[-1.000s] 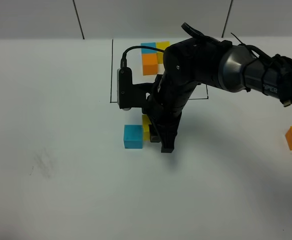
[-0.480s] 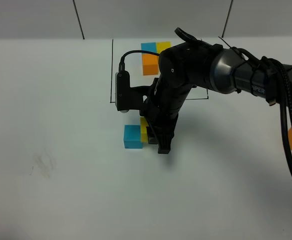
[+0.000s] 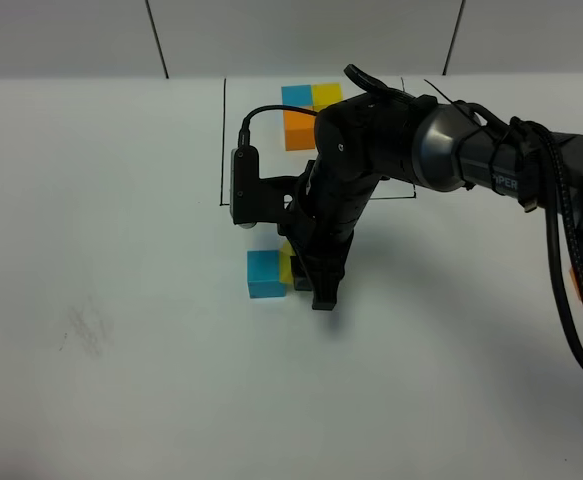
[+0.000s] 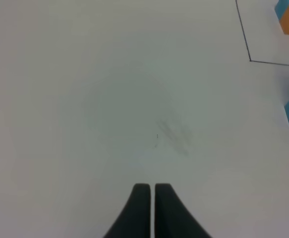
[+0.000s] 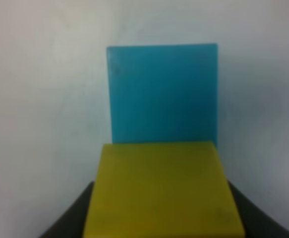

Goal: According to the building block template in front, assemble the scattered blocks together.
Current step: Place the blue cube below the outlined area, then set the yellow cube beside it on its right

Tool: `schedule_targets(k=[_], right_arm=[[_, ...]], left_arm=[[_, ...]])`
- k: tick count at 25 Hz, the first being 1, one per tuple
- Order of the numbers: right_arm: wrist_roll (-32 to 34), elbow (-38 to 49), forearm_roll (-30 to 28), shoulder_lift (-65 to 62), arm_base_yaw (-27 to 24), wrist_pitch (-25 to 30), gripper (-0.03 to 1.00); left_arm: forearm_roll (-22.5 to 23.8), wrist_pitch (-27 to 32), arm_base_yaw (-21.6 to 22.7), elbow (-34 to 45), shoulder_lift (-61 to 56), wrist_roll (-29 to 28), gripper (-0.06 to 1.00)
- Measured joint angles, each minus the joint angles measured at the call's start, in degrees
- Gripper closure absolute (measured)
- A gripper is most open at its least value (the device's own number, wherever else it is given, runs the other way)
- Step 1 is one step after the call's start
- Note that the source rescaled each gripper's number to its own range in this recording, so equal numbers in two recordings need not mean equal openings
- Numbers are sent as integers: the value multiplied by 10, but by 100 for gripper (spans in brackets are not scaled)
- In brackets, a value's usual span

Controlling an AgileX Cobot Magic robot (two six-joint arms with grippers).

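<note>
Saw right gripper grasping the yellow block from the exterior high view, down at the white table, that block touching the blue block on its left. Spotted the building block template further back, inside the black-lined rectangle. Found left gripper clenched, fingertips together, in the left wrist view, hanging above the table, well apart from the blue block. Confirmed from the right wrist view: yellow block between the jaws, flush against the blue block.

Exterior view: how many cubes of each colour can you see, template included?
Blue: 2, template blue and loose blue
Yellow: 2, template yellow and loose yellow
Orange: 2, template orange and loose orange, half hidden by cables
Total: 6
</note>
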Motion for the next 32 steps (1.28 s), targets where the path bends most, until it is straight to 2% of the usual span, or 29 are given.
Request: schedule_targets(k=[23, 32], right_arm=[[16, 0, 0, 33, 0, -26, 44], [69, -5, -29, 43, 0, -10, 44]], left_arm=[[0, 0, 0, 0, 0, -1, 94], [0, 0, 0, 0, 0, -1, 94]])
